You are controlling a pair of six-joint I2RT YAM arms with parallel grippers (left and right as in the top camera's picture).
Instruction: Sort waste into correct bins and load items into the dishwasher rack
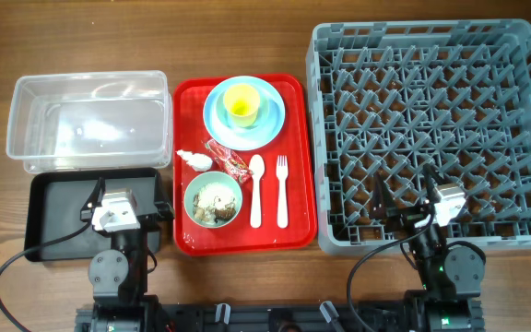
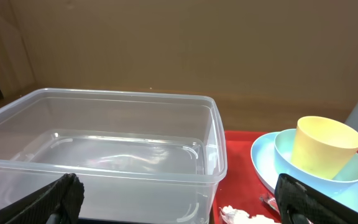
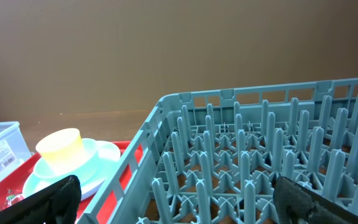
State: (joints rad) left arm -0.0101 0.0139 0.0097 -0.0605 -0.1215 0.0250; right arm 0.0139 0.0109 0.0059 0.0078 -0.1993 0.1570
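Observation:
On the red tray (image 1: 187, 92), the pale blue plate (image 1: 218, 124) holds the small blue bowl (image 1: 265, 109) with the yellow cup (image 1: 241, 103) in it. The mint-green bowl (image 1: 192, 189) holds food scraps (image 1: 215, 203). The white tissue (image 1: 192, 160) and red wrapper (image 1: 227, 159) lie between them. The white spoon (image 1: 256, 189) and fork (image 1: 281, 189) lie to the right. My left gripper (image 1: 129, 195) is open and empty above the black tray (image 1: 53, 198), facing the clear tub (image 2: 104, 143). My right gripper (image 1: 404, 189) is open and empty over the near edge of the dishwasher rack (image 1: 431, 129).
The clear tub (image 1: 90, 78) stands behind the black tray at the left. The red tray sits between the bins and the rack. Cables run from both arm bases at the table's front edge.

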